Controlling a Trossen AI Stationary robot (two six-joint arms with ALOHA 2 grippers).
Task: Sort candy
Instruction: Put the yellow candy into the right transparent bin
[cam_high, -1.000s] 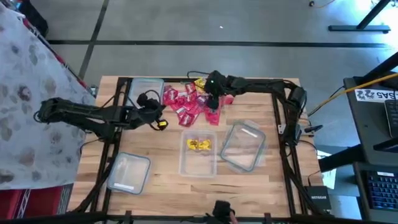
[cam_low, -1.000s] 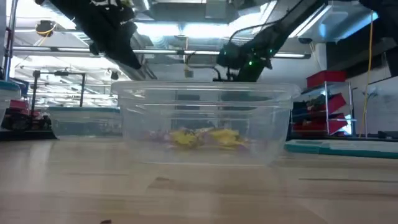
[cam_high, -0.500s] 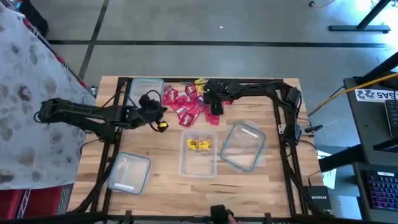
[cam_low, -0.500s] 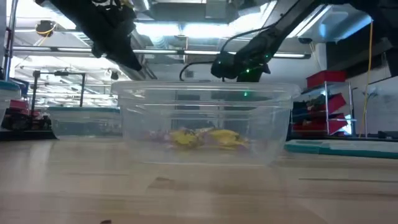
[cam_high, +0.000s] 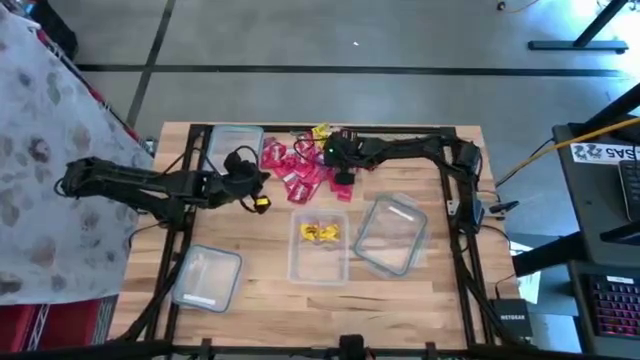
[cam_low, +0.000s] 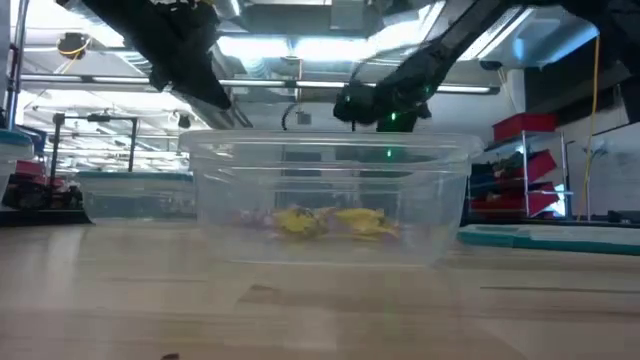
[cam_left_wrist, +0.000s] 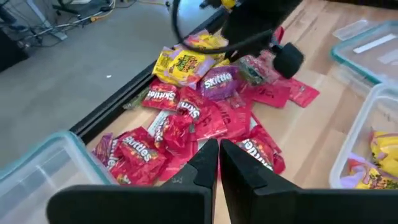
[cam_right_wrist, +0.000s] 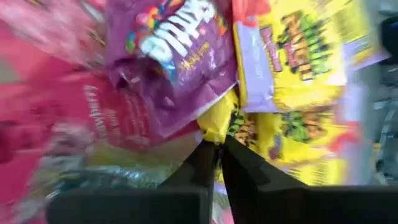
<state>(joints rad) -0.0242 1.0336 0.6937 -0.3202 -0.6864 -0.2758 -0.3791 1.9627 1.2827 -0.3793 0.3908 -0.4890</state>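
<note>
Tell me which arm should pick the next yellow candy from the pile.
Right, probably. The right claw hangs over the far part of the candy pile, and its wrist view shows a yellow pack just ahead. The left claw, fingers together, sits off the pile's near edge.

Grey floor — wooden table
</note>
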